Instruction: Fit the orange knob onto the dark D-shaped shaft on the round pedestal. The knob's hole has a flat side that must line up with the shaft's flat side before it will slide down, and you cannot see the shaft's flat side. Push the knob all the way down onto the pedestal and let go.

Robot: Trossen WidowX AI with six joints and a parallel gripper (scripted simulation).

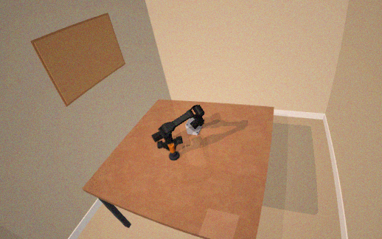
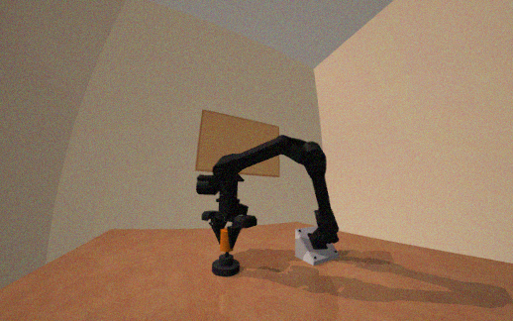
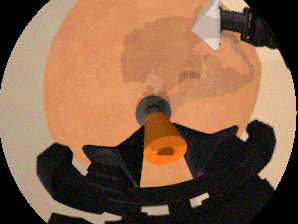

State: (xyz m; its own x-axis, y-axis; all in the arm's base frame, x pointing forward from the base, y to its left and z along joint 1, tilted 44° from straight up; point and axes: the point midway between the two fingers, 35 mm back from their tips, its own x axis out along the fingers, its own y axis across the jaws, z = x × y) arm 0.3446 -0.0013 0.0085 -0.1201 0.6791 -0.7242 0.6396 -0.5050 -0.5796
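Note:
The orange knob (image 1: pixel 172 148) (image 2: pixel 225 240) (image 3: pixel 159 132) is a tapered piece, upright or nearly so, with a dark recess in its near end in the wrist view. My gripper (image 1: pixel 171 147) (image 2: pixel 226 244) (image 3: pixel 157 127) is shut on it, a finger on each side. The round dark pedestal (image 1: pixel 174 157) (image 2: pixel 225 268) (image 3: pixel 141 113) stands on the table below the knob. In the exterior view the knob's lower end is a little above the pedestal's raised collar, with a short dark piece of the shaft (image 2: pixel 226 254) between them. The shaft's flat side and the knob's hole fit cannot be seen.
The wooden table (image 1: pixel 214 166) (image 2: pixel 120 282) (image 3: pixel 85 75) carries the arm's pale base block (image 1: pixel 192 130) (image 2: pixel 305 250) (image 3: pixel 210 27), beyond the pedestal. The arm arches over the table from there. Shadows of the arm fall on the table. A brown board (image 1: pixel 78 59) (image 2: pixel 239 144) hangs on the wall.

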